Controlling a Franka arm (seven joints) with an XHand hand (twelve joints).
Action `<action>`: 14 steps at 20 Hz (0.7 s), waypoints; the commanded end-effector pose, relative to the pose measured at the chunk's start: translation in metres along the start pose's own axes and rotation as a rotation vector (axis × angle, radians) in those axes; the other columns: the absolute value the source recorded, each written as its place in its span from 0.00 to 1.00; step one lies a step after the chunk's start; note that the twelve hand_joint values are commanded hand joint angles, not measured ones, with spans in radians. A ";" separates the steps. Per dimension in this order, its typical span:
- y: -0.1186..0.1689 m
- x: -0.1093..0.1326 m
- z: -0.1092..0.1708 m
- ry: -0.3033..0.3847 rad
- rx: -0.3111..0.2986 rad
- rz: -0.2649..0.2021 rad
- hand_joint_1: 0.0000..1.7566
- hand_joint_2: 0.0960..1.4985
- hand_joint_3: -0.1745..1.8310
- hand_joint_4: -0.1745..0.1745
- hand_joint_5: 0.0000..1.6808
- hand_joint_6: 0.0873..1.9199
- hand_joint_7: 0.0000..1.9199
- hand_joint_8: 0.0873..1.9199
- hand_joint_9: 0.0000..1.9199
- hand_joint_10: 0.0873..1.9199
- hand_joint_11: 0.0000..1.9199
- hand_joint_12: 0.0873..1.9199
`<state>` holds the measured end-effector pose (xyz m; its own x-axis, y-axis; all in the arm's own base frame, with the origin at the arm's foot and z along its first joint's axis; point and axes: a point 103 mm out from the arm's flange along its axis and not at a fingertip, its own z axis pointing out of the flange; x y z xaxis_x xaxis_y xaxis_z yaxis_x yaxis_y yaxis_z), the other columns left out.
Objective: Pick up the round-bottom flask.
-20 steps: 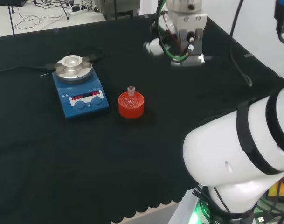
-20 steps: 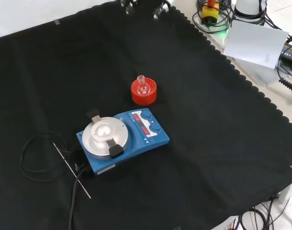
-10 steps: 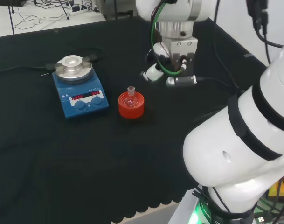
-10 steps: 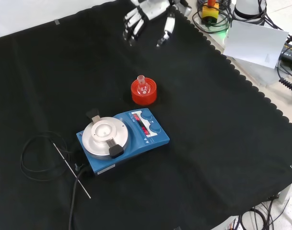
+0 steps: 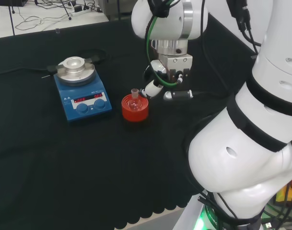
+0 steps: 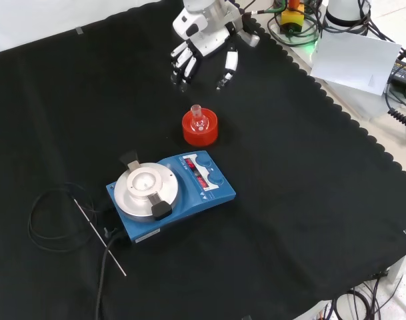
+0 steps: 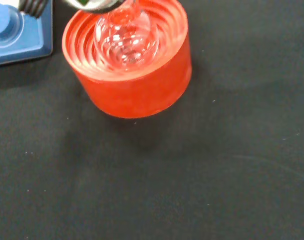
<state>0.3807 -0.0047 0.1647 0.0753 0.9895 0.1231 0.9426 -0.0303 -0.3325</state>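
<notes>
A small clear round-bottom flask (image 5: 134,99) (image 6: 199,120) (image 7: 126,39) sits upright in a red ribbed ring stand (image 5: 134,109) (image 6: 201,131) (image 7: 137,85) on the black cloth. My hand (image 5: 157,86) (image 6: 201,55) hangs just right of the flask in the head view, and above it in the front view. Its fingers (image 6: 183,65) are straight and spread, the thumb (image 6: 227,67) set apart, and it holds nothing. A gap remains between the fingertips and the flask's neck.
A blue hotplate stirrer (image 5: 81,91) (image 6: 168,193) with a round metal top stands left of the stand in the head view; its corner (image 7: 17,30) shows in the wrist view. A black cable and thin probe (image 6: 89,223) lie beside it. The cloth's scalloped edge (image 6: 336,110) runs nearby.
The arm has swung the hand down and toward the flask, from the far edge of the cloth to just beside the red stand. The flask and hotplate have not moved.
</notes>
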 end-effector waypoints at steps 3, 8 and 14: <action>0.035 0.013 0.011 0.022 -0.041 -0.033 0.49 0.44 0.39 0.38 0.38 0.02 0.09 0.30 0.19 0.34 0.02 0.74; 0.046 0.017 0.017 0.029 -0.045 -0.038 0.49 0.43 0.39 0.37 0.39 0.03 0.09 0.31 0.19 0.34 0.02 0.74; 0.051 0.014 0.020 0.039 -0.046 -0.037 0.50 0.42 0.41 0.36 0.40 0.04 0.10 0.31 0.20 0.33 0.03 0.73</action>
<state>0.4179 0.0109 0.1330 0.0526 0.9850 0.1645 0.9571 -0.0027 -0.2896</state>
